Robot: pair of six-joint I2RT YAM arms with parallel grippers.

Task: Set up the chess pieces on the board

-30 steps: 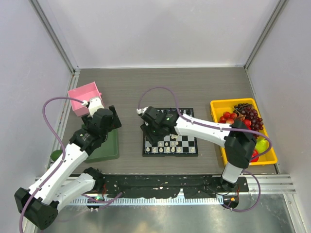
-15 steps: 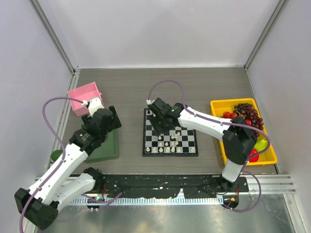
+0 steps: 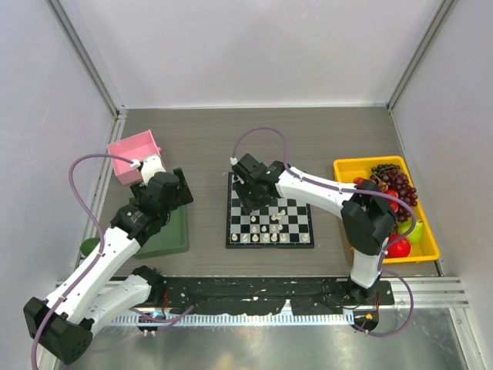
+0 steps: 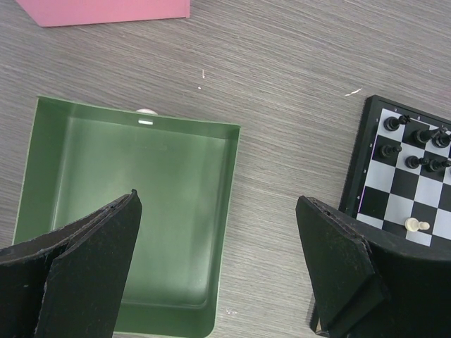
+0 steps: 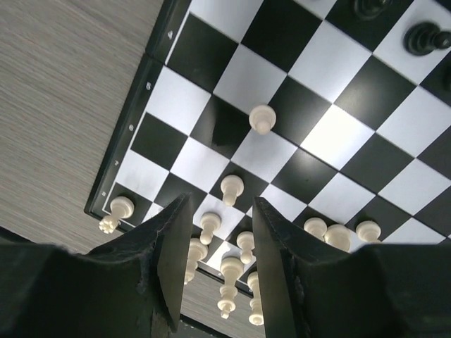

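**Right gripper** (image 5: 223, 208): jaws part-open with a narrow gap, nothing pinched. It hangs over the left part of the board (image 5: 331, 134). Fingers (image 5: 176, 253) are clear of the pieces. White chess pieces (image 5: 231, 189) stand on the squares below and show through the gap. No contact seen.

**Left gripper** (image 4: 218, 204): jaws spread wide and empty. It hangs over the right half of the green tray (image 4: 141, 211), touching nothing.

**Task items:** the board lies flat at counter (image 3: 208, 146) centre, just right of the green tray. White pieces are mostly in the near rows, with a few stood further in. Black pieces (image 4: 423, 137) are grouped at the far-left corner. Exact count per row can't be told.

**Other:** pink box (image 3: 131, 150) beyond the tray. Yellow bin (image 3: 347, 166) holding fruit at the right edge.

**Vs. 1 s ago (top view):**
- Right wrist has shifted from over the board's left-middle to its far-left corner.
- Right elbow has swung inward.
- More of the board's squares are now uncovered.
- Left arm is unchanged.
- No piece displacement could be made out.
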